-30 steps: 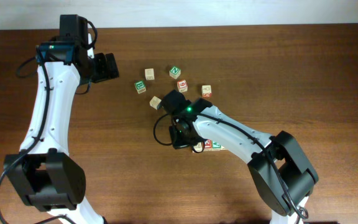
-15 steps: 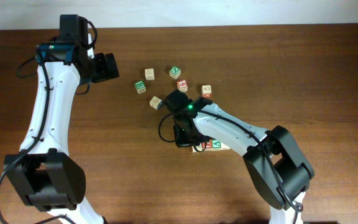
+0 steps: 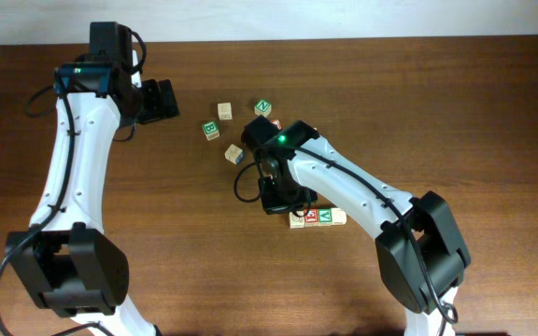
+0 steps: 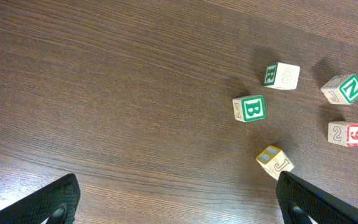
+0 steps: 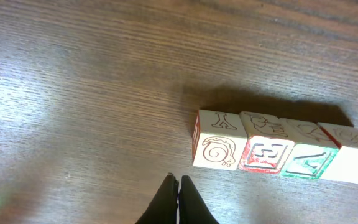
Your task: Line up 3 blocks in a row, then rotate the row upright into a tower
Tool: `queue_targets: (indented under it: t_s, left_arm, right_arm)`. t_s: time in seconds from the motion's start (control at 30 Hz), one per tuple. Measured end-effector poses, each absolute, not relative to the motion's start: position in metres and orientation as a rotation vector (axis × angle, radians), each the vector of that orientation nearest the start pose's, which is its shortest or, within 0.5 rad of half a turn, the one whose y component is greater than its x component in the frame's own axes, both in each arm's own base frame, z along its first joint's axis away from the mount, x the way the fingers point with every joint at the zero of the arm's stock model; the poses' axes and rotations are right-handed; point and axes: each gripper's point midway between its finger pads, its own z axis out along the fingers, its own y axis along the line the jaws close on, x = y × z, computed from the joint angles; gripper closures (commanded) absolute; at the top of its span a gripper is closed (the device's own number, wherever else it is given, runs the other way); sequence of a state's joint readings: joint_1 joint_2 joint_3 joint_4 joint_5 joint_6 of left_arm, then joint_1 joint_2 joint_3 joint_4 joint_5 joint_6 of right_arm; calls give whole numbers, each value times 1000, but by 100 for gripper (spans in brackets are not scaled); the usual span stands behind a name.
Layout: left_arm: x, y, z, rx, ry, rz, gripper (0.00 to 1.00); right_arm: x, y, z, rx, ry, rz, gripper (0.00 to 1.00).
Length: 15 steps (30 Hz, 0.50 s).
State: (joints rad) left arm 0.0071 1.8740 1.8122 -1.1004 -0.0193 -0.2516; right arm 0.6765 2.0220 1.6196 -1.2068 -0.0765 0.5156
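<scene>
Overhead: left gripper [image 3: 162, 98] is sitting off to the side, well apart from the loose blocks [image 3: 234, 153], probably giving the right arm room. Right gripper [image 3: 276, 203] is hovering just beside the left end of the row of blocks [image 3: 318, 217].

Left wrist: jaws are standing wide, holding nothing. B block [image 4: 249, 108] and J block [image 4: 275, 162] are lying ahead, scattered and askew.

Right wrist: fingers [image 5: 166, 205] are pinched together and empty, near the end block [image 5: 217, 148]. Likely lining up a grip, not a nudge.
</scene>
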Motion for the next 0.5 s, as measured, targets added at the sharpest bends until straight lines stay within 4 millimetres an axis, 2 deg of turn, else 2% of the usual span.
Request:
queue_targets:
  t_s: [0.07, 0.17, 0.27, 0.4, 0.43, 0.5]
  left_arm:
    - [445, 7, 185, -358, 2709, -43, 1]
    - [445, 6, 185, -358, 2709, -43, 1]
    - [445, 6, 185, -358, 2710, -43, 1]
    - [445, 6, 185, -357, 2710, -43, 1]
    - [445, 6, 185, -357, 2710, -43, 1]
    - [445, 6, 185, -358, 2709, -43, 1]
  right_arm:
    - [279, 241, 59, -256, 3221, 50, 95]
    - [257, 226, 27, -248, 3288, 2, 95]
    - [250, 223, 18, -252, 3298, -7, 95]
    - [256, 223, 16, -253, 3269, -17, 94]
    - [257, 224, 16, -254, 3262, -13, 90]
    - [268, 227, 15, -296, 3210, -1, 89]
